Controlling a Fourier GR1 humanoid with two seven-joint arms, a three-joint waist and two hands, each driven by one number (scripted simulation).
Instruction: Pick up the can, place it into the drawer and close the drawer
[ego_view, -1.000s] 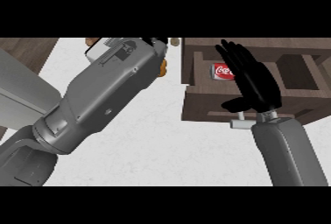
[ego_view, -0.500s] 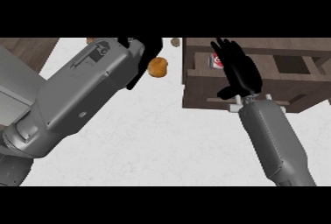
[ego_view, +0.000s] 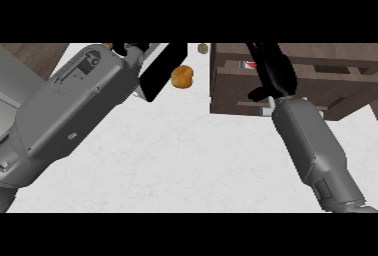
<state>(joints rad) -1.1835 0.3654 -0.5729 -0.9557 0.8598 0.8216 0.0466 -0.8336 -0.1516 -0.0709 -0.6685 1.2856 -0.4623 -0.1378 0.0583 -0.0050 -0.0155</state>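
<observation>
The right hand is lying over the front of the drawer at far right, fingers straight and released, grasping nothing. The can is showing only as a red sliver just left of that hand, inside the drawer; most of it is hidden. The left hand is hanging at far centre, fingers straight and relaxed, holding nothing, with its forearm filling the left side of the view.

Judged status: the can appears to be already in the drawer, and the closing push is already under way.

Risks from here:
- The straight fingers are reaching into the drawer opening. A push made from this position could trap them, or could tip the can.
- If the can is standing above the drawer rim, it could be catching the frame as the drawer slides. Its height cannot be read here.
- An off-centre push near the left edge could be skewing the drawer.

Count: one can, one drawer, two hands. A brown lump is lying on the counter beside the left hand; a smaller brown item is lying beyond it.
</observation>
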